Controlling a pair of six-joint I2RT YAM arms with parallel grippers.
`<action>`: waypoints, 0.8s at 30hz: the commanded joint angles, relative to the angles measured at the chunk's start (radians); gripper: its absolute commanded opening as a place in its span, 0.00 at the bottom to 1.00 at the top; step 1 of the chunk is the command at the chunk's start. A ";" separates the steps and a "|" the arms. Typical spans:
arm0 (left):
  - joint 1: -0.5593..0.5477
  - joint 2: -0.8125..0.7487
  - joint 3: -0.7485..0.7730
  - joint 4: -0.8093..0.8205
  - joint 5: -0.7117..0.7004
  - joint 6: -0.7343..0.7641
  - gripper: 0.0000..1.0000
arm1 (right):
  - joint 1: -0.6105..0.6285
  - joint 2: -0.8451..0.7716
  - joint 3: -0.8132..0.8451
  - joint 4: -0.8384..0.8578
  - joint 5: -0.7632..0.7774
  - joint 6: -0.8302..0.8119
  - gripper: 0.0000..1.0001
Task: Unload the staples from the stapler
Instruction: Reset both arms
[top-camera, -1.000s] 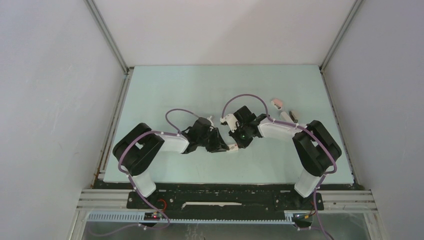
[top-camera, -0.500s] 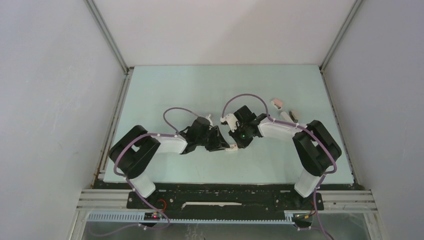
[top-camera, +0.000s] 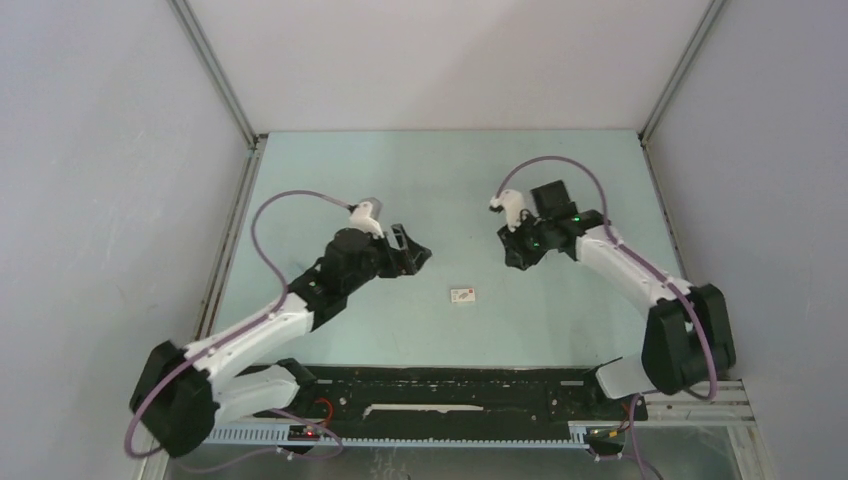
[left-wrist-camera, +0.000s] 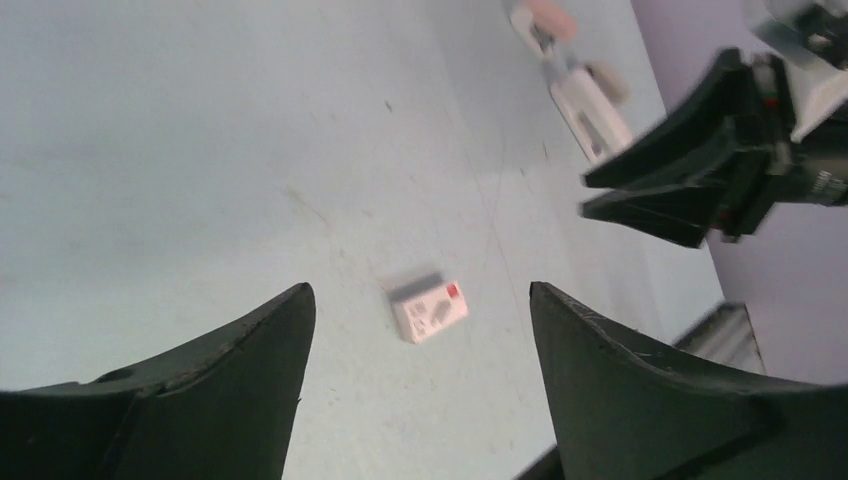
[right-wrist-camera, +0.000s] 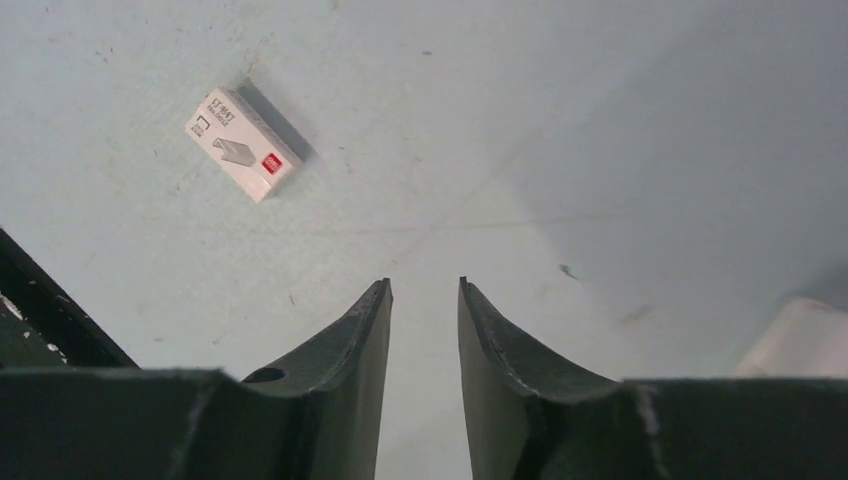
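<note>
Left gripper (left-wrist-camera: 418, 292) hangs near the box (left-wrist-camera: 430, 310) (jaws wide apart)

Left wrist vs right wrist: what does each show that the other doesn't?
Left wrist only: the left gripper, jaws wide apart; two small white-and-pink items farther off. Right wrist only: nothing. Both: the table's black front edge, the white-and-red box lying free on the table, and the right gripper, jaws slightly parted, holding nothing.
</note>
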 joint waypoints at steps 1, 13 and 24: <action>0.090 -0.149 0.008 -0.130 -0.101 0.150 0.87 | -0.141 -0.123 0.056 -0.093 -0.157 -0.101 0.43; 0.359 -0.476 0.054 -0.242 -0.046 0.178 1.00 | -0.472 -0.278 0.269 -0.261 -0.301 -0.159 0.86; 0.480 -0.502 0.211 -0.348 0.096 0.180 1.00 | -0.545 -0.270 0.502 -0.387 -0.354 -0.138 1.00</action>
